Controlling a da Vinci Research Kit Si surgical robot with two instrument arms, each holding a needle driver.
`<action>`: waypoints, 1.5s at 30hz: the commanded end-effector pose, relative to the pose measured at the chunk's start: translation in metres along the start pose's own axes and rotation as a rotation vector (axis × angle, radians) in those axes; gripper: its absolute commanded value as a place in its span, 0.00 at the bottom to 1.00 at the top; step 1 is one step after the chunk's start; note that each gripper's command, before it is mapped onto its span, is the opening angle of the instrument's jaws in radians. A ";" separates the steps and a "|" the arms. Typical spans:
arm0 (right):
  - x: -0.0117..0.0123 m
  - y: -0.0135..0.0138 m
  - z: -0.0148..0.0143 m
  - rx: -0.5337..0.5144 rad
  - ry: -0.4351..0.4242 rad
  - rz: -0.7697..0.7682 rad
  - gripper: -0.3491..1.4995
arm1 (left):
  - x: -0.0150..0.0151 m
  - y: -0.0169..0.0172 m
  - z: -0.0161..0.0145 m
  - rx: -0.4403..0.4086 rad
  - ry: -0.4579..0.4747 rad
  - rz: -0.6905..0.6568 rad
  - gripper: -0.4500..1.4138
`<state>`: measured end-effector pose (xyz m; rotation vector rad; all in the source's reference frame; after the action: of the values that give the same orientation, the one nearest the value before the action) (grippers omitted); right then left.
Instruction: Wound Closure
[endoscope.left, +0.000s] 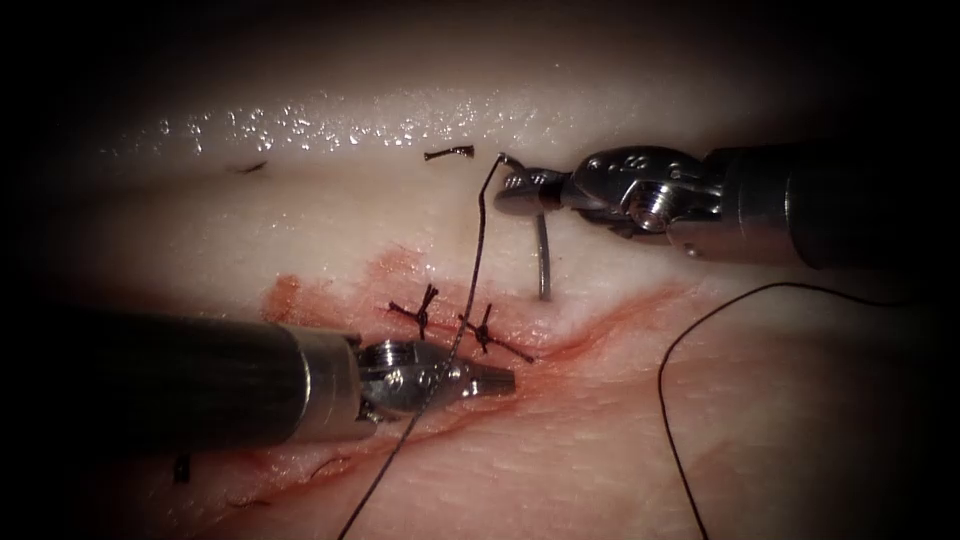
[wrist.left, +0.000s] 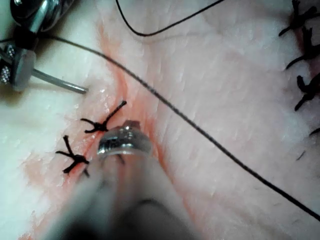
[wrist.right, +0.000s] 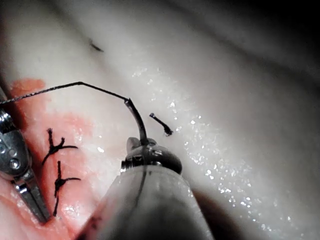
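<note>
My right tool (endoscope.left: 515, 185) is shut on the curved needle (endoscope.left: 543, 250) near its tail end, above the cut (endoscope.left: 600, 325). The needle hangs down, its tip at the tissue (endoscope.left: 600, 450) surface just right of two knotted stitches (endoscope.left: 425, 310) (endoscope.left: 483, 330); whether it has entered I cannot tell. Dark thread (endoscope.left: 475, 260) runs from the needle's tail down across my left tool (endoscope.left: 495, 380). That tool lies on the cut below the stitches, shut, with nothing seen between its jaws. The left wrist view has the left tool (wrist.left: 125, 135), needle (wrist.left: 60, 82) and thread (wrist.left: 200, 132). The right wrist view has the right tool (wrist.right: 140, 150) and needle (wrist.right: 137, 122).
A slack loop of thread (endoscope.left: 690, 340) lies on the tissue right of the cut. Short cut ends of thread (endoscope.left: 448, 153) (endoscope.left: 250, 167) rest on the far tissue. Red fluid (endoscope.left: 300, 295) stains the skin around the stitches. More knotted stitches (wrist.left: 302, 60) appear in the left wrist view.
</note>
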<state>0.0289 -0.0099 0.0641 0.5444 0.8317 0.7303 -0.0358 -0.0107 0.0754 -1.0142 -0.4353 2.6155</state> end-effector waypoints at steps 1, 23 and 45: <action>-0.0004 0.0003 0.0011 0.031 0.036 0.056 0.00 | 0.0000 0.0000 0.0008 0.000 0.001 0.000 0.14; -0.0101 -0.0081 0.0025 0.444 0.046 0.786 0.00 | 0.0000 0.0000 0.0008 0.001 0.001 0.001 0.14; -0.0091 -0.0146 0.0024 0.578 -0.027 0.831 0.00 | -0.0001 0.0000 0.0009 0.001 0.001 0.001 0.14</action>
<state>0.0308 -0.0263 0.0591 1.4705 0.7745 1.2393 -0.0358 -0.0109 0.0754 -1.0142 -0.4327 2.6162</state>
